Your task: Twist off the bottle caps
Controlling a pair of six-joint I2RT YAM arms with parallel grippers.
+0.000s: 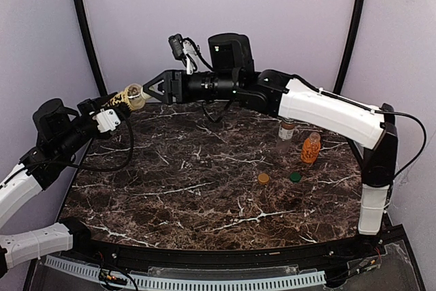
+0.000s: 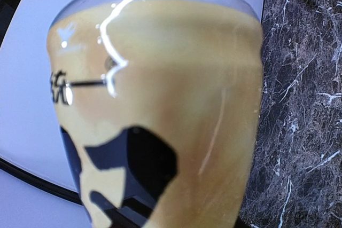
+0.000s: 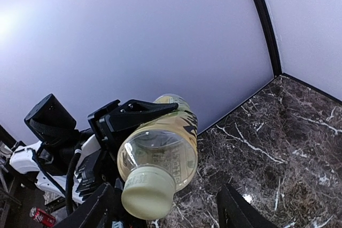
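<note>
The left gripper (image 1: pixel 116 103) clamps the yellow-labelled bottle (image 1: pixel 129 95) over the far-left corner of the marble table (image 1: pixel 204 195), its long axis aiming the cap (image 3: pixel 148 198) at the right gripper (image 3: pixel 168 210), whose parted fingers flank it, gripping nothing.

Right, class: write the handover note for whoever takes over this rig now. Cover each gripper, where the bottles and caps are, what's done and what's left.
Left gripper: shut on the yellow-labelled bottle, held tipped above the table, cap end toward the right arm.
Right gripper: open, fingers either side of the cream cap, not yet clamped.
On the table's right: the brownish bottle and the orange bottle stand upright; an orange-brown cap and a green cap lie loose in front of them.
Done: those two look uncapped.
Left: clamp and unscrew the cream cap.
</note>
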